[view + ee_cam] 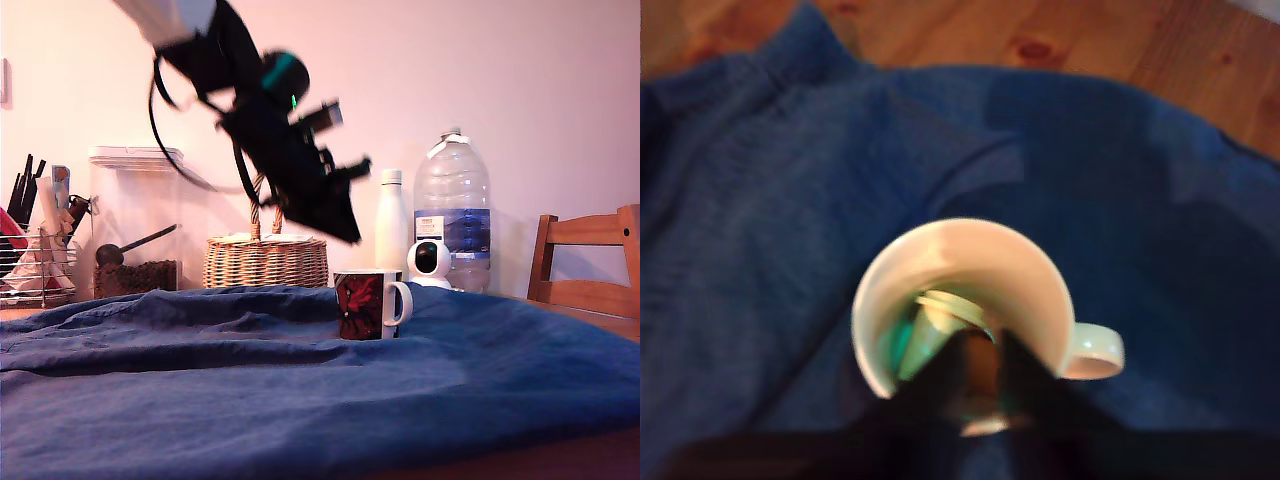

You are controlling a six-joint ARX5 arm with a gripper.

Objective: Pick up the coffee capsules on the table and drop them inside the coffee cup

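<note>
Above the coffee cup (372, 305), toward the exterior view's right on the blue-draped table (250, 400), my arm hangs tilted, gripper (345, 228) pointed down at the cup and well clear of its rim.

Wrist view: my gripper (978, 385) sits over the cup's (965, 300) open mouth, the white handle sticking out to one side. Between the dark fingers (1035, 385) I see an orange-brown capsule (980, 375), fingers closing empty, it is already let go. Focus is soft, so I judge the release rather than see it.

Inside the cup lies a pale capsule (940, 315), rim up, resting against the inner wall.

Progress, as judged: one capsule already in the cup, nothing held over the opening. No other capsules show on the cloth in either view. Remaining: move the empty gripper away from the cup.
</note>
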